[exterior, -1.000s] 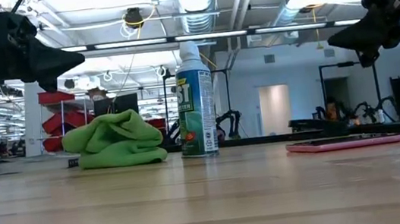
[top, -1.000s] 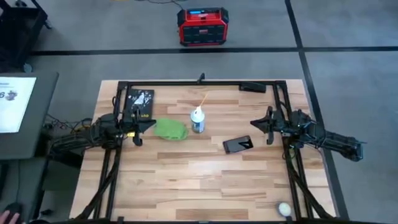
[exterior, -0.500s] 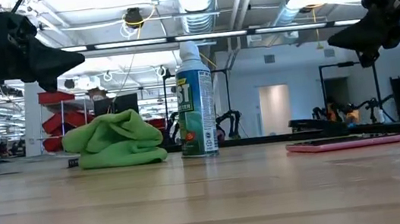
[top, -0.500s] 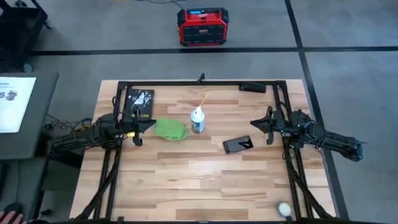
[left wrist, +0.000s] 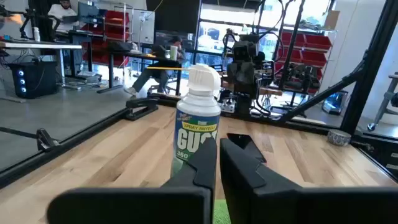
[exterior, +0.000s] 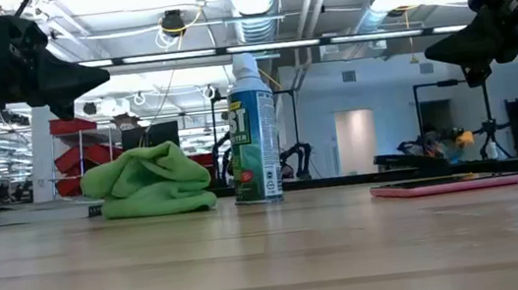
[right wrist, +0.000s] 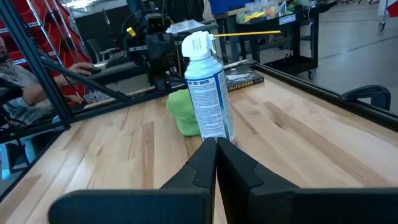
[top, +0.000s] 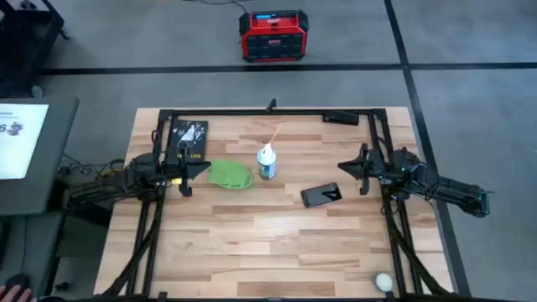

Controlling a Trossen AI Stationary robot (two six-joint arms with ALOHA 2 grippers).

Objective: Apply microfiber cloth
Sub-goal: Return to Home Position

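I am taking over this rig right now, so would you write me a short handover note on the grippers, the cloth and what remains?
Left gripper: shut, empty, raised over the table's left side, close to the microfiber cloth.
Right gripper: shut, empty, raised over the right side.
Microfiber cloth: crumpled on the table beside the spray can, apart from the pink phone, which lies flat nearer the right arm.
Done: nothing yet, nothing held.
Left: I cannot tell whether the phone is clean; the cloth still has to be picked up and applied.
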